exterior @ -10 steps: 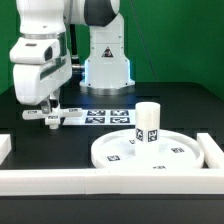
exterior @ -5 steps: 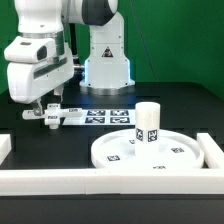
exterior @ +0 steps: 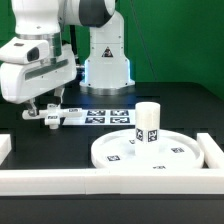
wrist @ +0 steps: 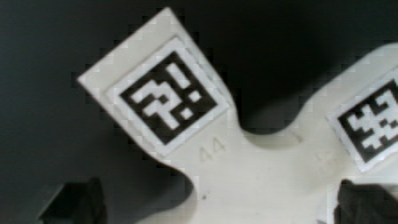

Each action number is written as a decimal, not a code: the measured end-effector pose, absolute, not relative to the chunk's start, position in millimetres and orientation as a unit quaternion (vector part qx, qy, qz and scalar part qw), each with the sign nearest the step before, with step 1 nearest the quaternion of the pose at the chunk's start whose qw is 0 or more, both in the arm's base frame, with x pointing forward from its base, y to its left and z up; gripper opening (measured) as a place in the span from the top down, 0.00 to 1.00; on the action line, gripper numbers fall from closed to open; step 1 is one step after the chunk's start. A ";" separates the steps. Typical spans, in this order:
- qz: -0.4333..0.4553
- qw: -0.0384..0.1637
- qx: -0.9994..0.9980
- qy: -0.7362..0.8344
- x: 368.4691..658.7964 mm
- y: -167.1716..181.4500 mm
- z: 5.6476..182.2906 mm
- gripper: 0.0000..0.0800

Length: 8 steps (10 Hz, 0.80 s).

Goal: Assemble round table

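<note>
Centring matters most: the end effector (exterior: 46,110) hangs released over the cross-shaped piece (wrist: 231,140), which lies flat on the worktop (exterior: 60,148) beside the marker board (exterior: 105,117), one arm between the spread fingers (wrist: 71,205). Lower squarely and close on that arm's straight edges, so it lifts level toward the post (exterior: 148,122) standing on the disc (exterior: 182,155).

Matt white plastic on cross-shaped piece (wrist: 249,165); disc (exterior: 190,141), post (exterior: 148,118) smooth white plastic; table (exterior: 180,103) matt black.
</note>
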State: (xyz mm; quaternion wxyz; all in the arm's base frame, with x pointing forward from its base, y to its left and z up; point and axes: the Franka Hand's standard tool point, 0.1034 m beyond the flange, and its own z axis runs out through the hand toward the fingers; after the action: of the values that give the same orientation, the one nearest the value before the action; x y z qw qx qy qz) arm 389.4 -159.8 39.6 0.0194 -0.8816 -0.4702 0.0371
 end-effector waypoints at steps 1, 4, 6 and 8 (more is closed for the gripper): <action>0.038 0.019 -0.884 -0.466 389.6 -159.1 39.5 0.19; 0.039 0.019 -0.893 -0.449 390.1 -156.5 40.2 0.19; 0.039 0.018 -0.900 -0.433 390.2 -150.7 39.9 0.19; 0.044 0.022 -0.901 -0.432 385.4 -152.0 35.0 0.19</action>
State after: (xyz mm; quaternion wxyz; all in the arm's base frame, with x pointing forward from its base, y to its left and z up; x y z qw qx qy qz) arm 385.4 -152.0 35.0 0.0218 -0.9008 -0.4316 0.0436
